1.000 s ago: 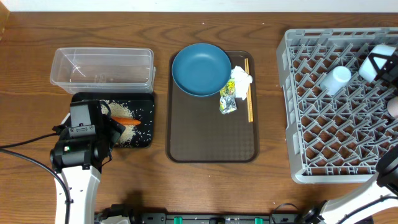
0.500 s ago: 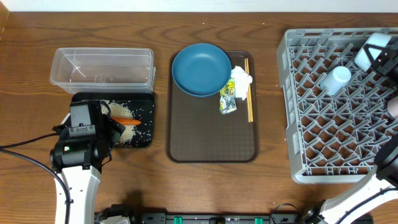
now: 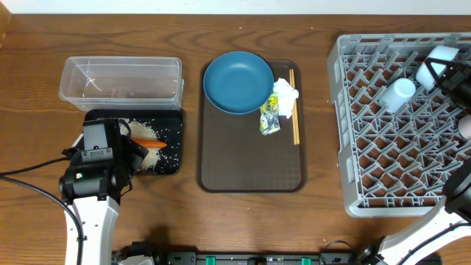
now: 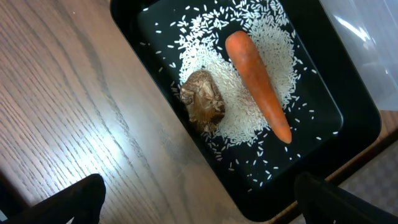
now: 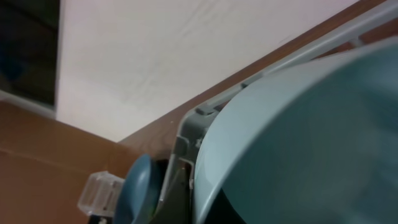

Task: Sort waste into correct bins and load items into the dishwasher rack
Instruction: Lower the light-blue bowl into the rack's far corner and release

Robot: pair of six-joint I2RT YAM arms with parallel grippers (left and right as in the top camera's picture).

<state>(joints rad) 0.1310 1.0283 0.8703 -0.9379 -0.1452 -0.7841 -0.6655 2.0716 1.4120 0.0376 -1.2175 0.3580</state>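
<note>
Loose white rice (image 4: 249, 68), an orange carrot (image 4: 258, 84) and a brown food lump (image 4: 203, 102) lie in the black tray (image 3: 171, 118). My left gripper (image 4: 199, 211) hangs open over that tray's near-left corner, holding nothing. The blue plate (image 3: 238, 82), tissue (image 3: 285, 92), wrapper (image 3: 269, 118) and chopsticks (image 3: 294, 107) rest on the brown serving tray (image 3: 250, 165). My right gripper (image 3: 450, 73) is shut on the white bowl (image 3: 436, 60) above the far right of the dishwasher rack (image 3: 353, 199). The bowl's light-blue inside (image 5: 298, 143) fills the lower right of the right wrist view. One pale cup (image 3: 399, 94) lies in the rack.
The clear tub (image 3: 121, 81) stands behind the black tray. A pale round thing (image 3: 465, 126) shows at the rack's right edge, cut off by the frame. A wall runs behind the table's far edge.
My right gripper has carried the bowl a little toward the rack's far edge and slightly left. The left arm has not moved.
</note>
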